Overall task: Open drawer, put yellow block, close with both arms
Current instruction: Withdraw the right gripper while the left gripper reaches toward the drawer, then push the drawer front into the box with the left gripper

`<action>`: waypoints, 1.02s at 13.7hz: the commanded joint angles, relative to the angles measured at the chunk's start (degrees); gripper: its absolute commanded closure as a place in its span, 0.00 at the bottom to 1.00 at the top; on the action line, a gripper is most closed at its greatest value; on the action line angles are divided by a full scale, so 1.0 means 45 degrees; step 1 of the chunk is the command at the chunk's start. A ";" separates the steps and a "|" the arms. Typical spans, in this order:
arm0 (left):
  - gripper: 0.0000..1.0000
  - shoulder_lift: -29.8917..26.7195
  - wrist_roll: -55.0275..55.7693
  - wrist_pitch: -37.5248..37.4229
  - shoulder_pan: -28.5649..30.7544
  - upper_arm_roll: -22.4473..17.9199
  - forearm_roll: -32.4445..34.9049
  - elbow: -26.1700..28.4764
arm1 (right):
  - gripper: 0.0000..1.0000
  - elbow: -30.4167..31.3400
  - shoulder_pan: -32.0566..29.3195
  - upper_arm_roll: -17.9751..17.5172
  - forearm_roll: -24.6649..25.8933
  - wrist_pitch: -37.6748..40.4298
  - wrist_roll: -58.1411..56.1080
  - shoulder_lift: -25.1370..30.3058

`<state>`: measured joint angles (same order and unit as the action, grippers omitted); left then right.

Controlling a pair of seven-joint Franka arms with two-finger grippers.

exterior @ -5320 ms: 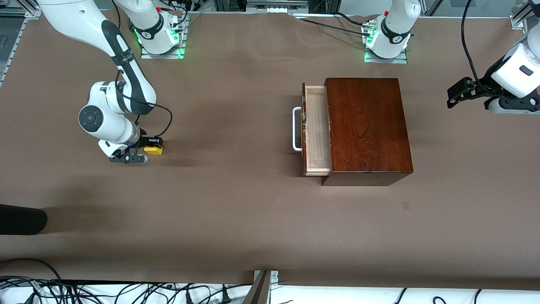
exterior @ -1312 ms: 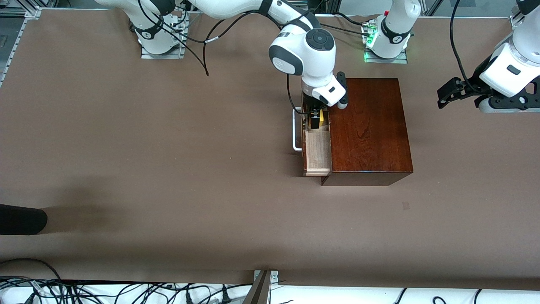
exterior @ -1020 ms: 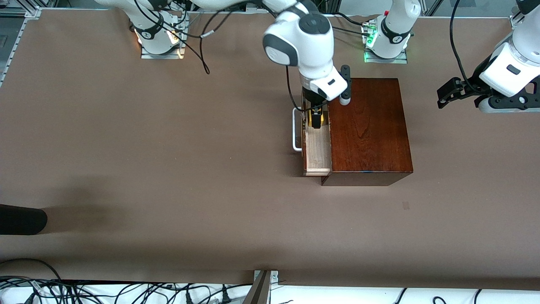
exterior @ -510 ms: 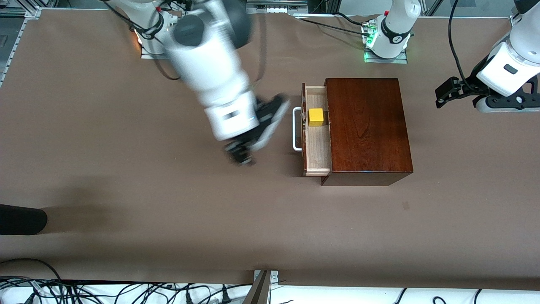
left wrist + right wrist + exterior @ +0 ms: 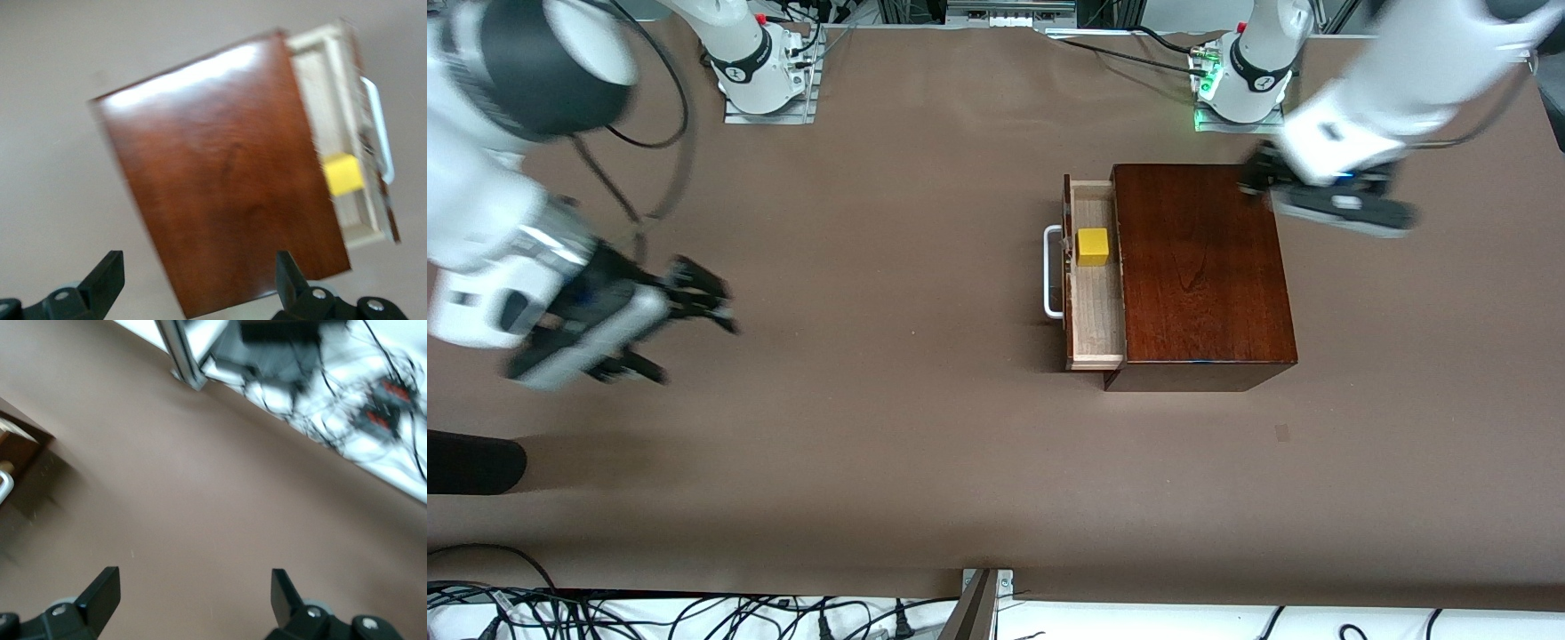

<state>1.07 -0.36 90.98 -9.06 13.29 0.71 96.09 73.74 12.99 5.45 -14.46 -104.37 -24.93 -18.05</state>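
The yellow block (image 5: 1092,246), released moments earlier, sat in the open drawer (image 5: 1096,307) right of centre. The right gripper (image 5: 694,307) had swung away to the frame's left, jaws spread and empty. The left gripper (image 5: 1254,178) had moved in over the box's (image 5: 1200,267) upper right corner, jaws spread. Only closing seemed left. No writing was readable.

A high front camera faces the arms' bases across the table (image 5: 871,462). Both wrist cameras look down; the left's shares the drawer (image 5: 340,133).

Brown table (image 5: 889,427), wooden box (image 5: 1200,267)
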 commanded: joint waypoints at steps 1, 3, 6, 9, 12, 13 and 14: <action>0.00 0.1221 -0.2355 -0.0119 -0.0408 0.0755 -0.0877 -0.1172 | 0.00 0.3898 -0.0036 0.0933 0.0126 -0.0010 0.0459 0.2813; 0.00 0.2217 -0.3914 0.0036 -0.0856 0.1029 -0.1561 -0.1839 | 0.00 0.4782 -0.0211 0.1248 0.1002 0.0572 0.0558 0.3734; 0.00 0.3859 -0.6844 0.2079 -0.1462 0.1109 -0.2402 -0.2369 | 0.00 0.4863 -0.0466 0.0977 0.2546 0.2077 0.3013 0.4225; 0.00 0.4818 -1.0222 0.4114 -0.2242 0.1109 -0.2483 -0.2389 | 0.00 0.4843 -0.0563 0.0664 0.2647 0.2373 0.3858 0.4323; 0.00 0.5502 -1.2165 0.5034 -0.3218 0.1069 -0.2037 -0.2175 | 0.00 0.4610 -0.0466 0.0643 0.2647 0.2296 0.3742 0.4109; 0.00 0.5833 -1.2263 0.5076 -0.3415 0.1069 -0.1434 -0.2096 | 0.00 0.4493 -0.0446 0.0605 0.2647 0.2257 0.3761 0.3973; 0.00 0.6281 -1.2264 0.5192 -0.3456 0.1089 -0.0945 -0.1980 | 0.00 0.4414 -0.0407 0.0604 0.2667 0.2218 0.3839 0.3933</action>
<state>26.01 -52.80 113.40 -23.48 18.48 -7.00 87.95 94.42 11.31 8.94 -3.49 -94.22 -8.91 -0.06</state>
